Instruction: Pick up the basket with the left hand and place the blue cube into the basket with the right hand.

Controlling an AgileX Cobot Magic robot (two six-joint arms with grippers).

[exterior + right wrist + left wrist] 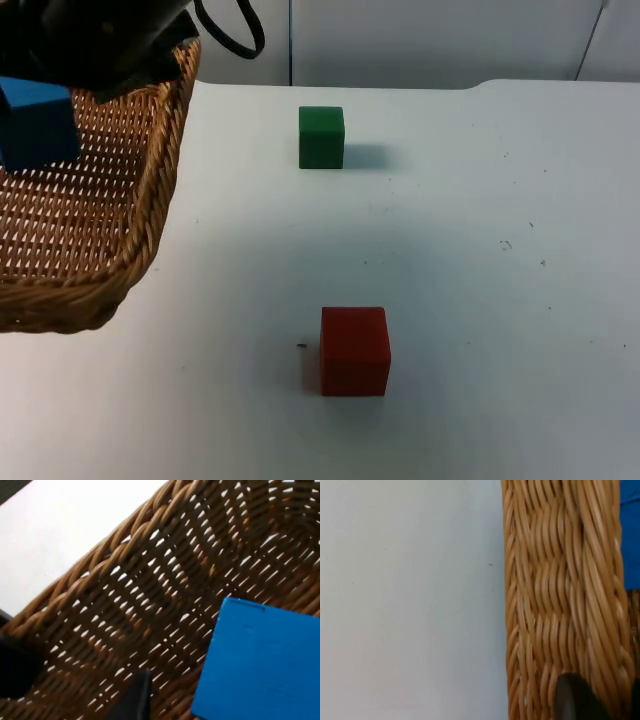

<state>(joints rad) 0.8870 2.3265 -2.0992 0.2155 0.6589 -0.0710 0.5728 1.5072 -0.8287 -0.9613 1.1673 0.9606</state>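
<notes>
The left gripper (597, 700) is clamping the basket (90, 230) by its rim, one fingertip against the outer weave. The right gripper (75, 690) is hanging above the basket's floor; it's open. The blue cube (260, 662) is sitting inside the basket, just beside that gripper. No writing is showing.

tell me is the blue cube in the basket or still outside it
In. The blue cube sits inside the wicker basket, weave showing around it; the right wrist view shows it against the basket floor.
</notes>
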